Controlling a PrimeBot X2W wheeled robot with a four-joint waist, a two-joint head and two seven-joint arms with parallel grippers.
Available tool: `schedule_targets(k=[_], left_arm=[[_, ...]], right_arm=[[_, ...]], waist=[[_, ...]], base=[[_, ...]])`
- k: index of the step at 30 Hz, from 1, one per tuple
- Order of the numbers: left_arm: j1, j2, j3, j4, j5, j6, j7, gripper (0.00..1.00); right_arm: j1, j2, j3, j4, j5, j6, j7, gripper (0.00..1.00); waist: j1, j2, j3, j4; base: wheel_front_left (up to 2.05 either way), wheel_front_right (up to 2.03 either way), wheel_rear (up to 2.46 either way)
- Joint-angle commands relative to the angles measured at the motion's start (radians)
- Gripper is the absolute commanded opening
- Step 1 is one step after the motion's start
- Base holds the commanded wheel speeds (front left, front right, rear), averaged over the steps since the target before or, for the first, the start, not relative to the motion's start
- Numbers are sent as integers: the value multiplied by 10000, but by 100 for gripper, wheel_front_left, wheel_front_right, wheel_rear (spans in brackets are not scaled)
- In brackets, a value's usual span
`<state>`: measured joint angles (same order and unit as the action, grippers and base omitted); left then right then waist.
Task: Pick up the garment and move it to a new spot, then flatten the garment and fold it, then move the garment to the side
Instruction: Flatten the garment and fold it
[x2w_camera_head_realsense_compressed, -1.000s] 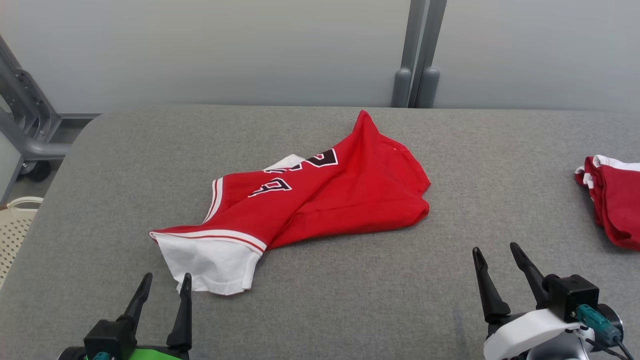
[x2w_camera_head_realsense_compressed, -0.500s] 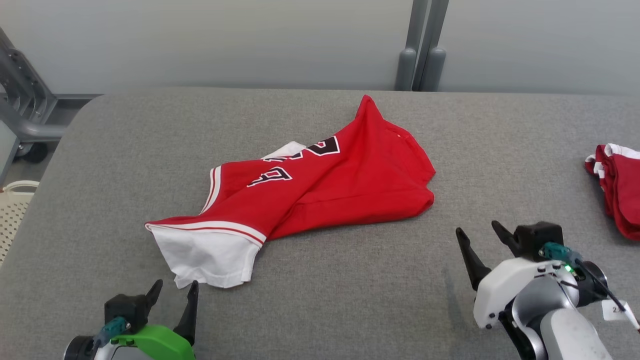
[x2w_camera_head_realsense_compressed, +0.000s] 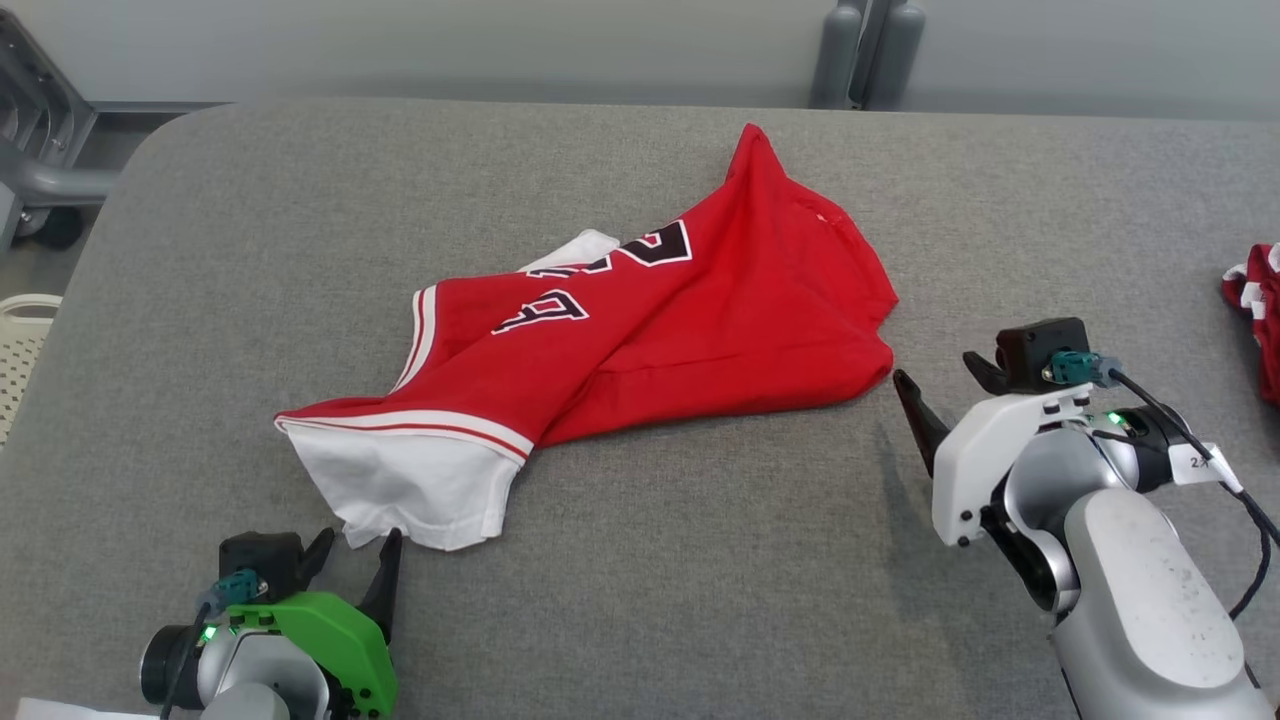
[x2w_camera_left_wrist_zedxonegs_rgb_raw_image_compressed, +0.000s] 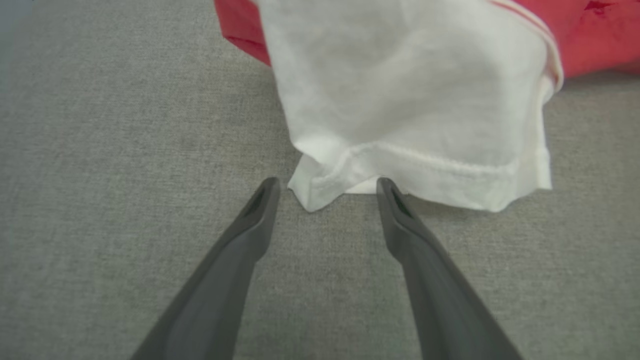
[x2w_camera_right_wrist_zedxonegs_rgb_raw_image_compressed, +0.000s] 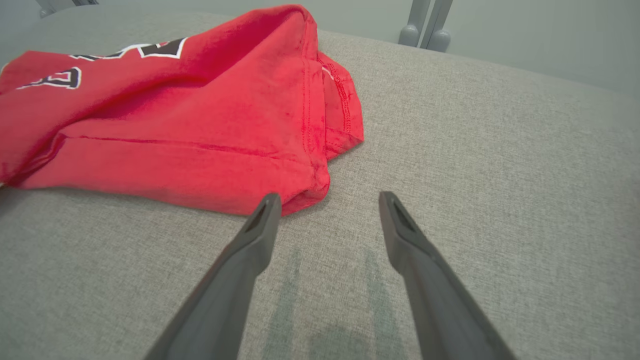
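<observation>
The left gripper (x2w_camera_left_wrist_zedxonegs_rgb_raw_image_compressed: 326, 184) holds its two dark fingers spread wide, with nothing pinched between them. In the left wrist view the turned-up corner of the garment's white hem lies right at the gap between the tips (whether either tip touches the cloth cannot be told). In the head view this gripper (x2w_camera_head_realsense_compressed: 358, 545) sits low at the near left, pointing at that white end.

The right gripper (x2w_camera_right_wrist_zedxonegs_rgb_raw_image_compressed: 328, 196) is spread just as wide and also grips nothing. In its wrist view one tip stands at the folded red corner of the cloth, while the other is over bare grey fabric. The shadows of the fingers fall on the surface beneath them. From the head camera it (x2w_camera_head_realsense_compressed: 935, 368) is just beside the garment's right edge.

The garment (x2w_camera_head_realsense_compressed: 680, 350) is a red jersey with black, white-edged characters and a white panel trimmed in red and white stripes. It lies crumpled and slanted across the middle of the grey padded table (x2w_camera_head_realsense_compressed: 700, 600), with its white end nearest the robot's left and a red peak pointing to the far side.

Well apart, at the table's right edge, lies a second red garment (x2w_camera_head_realsense_compressed: 1262, 310). Off the left edge are a pale perforated basket (x2w_camera_head_realsense_compressed: 25, 340) and a grey metal frame (x2w_camera_head_realsense_compressed: 40, 150).
</observation>
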<state>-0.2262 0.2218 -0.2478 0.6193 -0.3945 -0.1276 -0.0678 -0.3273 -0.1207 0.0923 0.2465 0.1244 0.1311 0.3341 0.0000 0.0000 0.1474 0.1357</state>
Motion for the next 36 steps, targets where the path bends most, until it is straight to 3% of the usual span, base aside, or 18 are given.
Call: schedule_targets(k=[1, 2, 3, 4, 6, 7, 24, 25, 26, 30, 36], left_arm=[[-233, 59, -40, 70, -98, -35, -68, 98], [-298, 46, -63, 154, -172, -36, -94, 83], [-357, 46, -113, 218, -193, -38, -131, 48], [-426, 50, -251, 344, -276, -40, -113, 32], [-502, 80, -376, 430, -346, -36, -181, 18], [-541, 88, -435, 468, -392, -37, -216, 3], [-1305, -1, -1284, 1078, -866, -37, -773, 0], [-1340, -5, -1324, 1122, -885, -37, -805, 0], [-1365, -9, -1359, 1167, -907, -38, -830, 0], [-1445, 7, -1476, 1334, -1020, -32, -948, 0], [-1601, 95, -1457, 1489, -1153, -17, -1134, 0]], right_arm=[[-206, -84, 47, 117, 83, -8, -22, 100], [-342, -123, 155, 242, 165, -8, -54, 100], [-454, -144, 210, 368, 257, -8, -122, 100], [-618, -180, 283, 668, 408, -8, -153, 100], [-843, -221, 296, 1013, 553, -8, -139, 100], [-978, -210, 267, 1194, 649, -8, -179, 100], [-2857, 249, -32, 4404, 1318, -8, -504, 98], [-2886, 257, -56, 4547, 1305, -8, -490, 61], [-2901, 271, -68, 4655, 1310, -8, -486, 40], [-2954, 327, -154, 5087, 1374, -8, -369, 2], [-3096, 339, -226, 5173, 1384, -13, -562, 0]], waist=[[0, 0, 108, 67], [0, 0, 151, 86], [0, 0, 190, 103], [0, 0, 249, 131], [0, 0, 325, 156], [0, 0, 366, 168], [0, 0, 1120, 583], [0, 0, 1135, 600], [0, 0, 1144, 616], [0, 0, 1152, 641], [0, 0, 1139, 607]], base=[[0, 0, 0], [0, 0, 0], [0, 0, 0], [0, 0, 0], [0, 0, 0], [0, 0, 0], [0, 0, 0], [0, 0, 0], [0, 0, 0], [0, 0, 0], [0, 0, 0]])
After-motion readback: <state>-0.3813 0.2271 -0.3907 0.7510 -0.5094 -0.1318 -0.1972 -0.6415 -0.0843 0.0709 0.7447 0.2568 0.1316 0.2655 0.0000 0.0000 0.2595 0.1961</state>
